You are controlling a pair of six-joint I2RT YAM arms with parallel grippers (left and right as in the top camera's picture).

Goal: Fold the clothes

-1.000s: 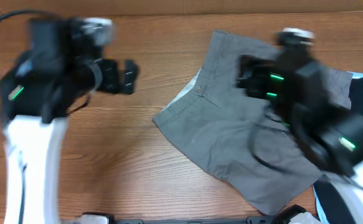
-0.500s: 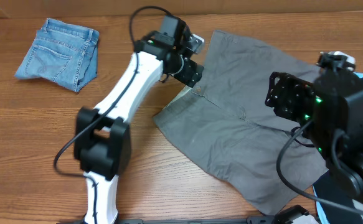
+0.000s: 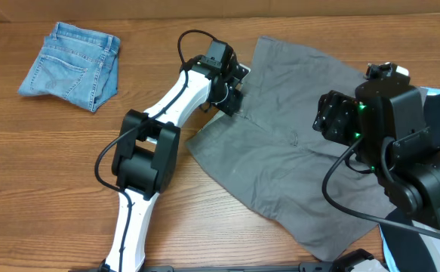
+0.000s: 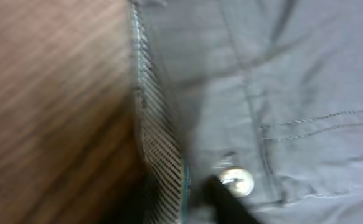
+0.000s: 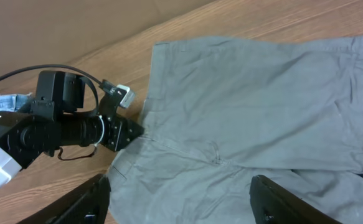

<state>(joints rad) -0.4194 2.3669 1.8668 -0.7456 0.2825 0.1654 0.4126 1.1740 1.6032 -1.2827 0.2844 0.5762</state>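
Noting shorts spread flat right of centre on tabletop; waistband upper-left, legs lower-right | touching left end effector to waistband by button, nearer; failing to read its grip | hovering right end effector spread wide above

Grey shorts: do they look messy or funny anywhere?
Yes. The grey shorts lie crooked across the table, and by the button their waistband edge is turned out, showing striped lining, right at the left gripper.
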